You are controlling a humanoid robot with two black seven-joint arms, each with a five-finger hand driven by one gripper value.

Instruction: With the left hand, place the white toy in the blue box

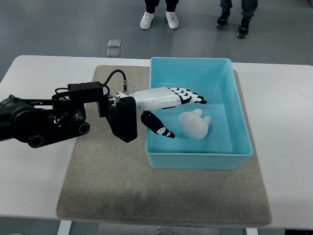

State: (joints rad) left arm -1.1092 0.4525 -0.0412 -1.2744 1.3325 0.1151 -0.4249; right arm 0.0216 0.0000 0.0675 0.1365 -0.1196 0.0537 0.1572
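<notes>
The white toy (194, 125) lies on the floor of the blue box (239, 127), near its middle. My left hand (181, 110) reaches over the box's left wall from the picture's left, with its fingers (190, 96) spread out above and to the left of the toy. Its thumb (159, 126) points down beside the toy. The hand is open and holds nothing; a small gap separates it from the toy. The right arm does not show.
The box stands on a grey-brown mat (107, 181) laid on a white table (29, 191). Two people's feet (159, 18) stand on the floor beyond the table's far edge. A small square object (114, 48) lies on the floor.
</notes>
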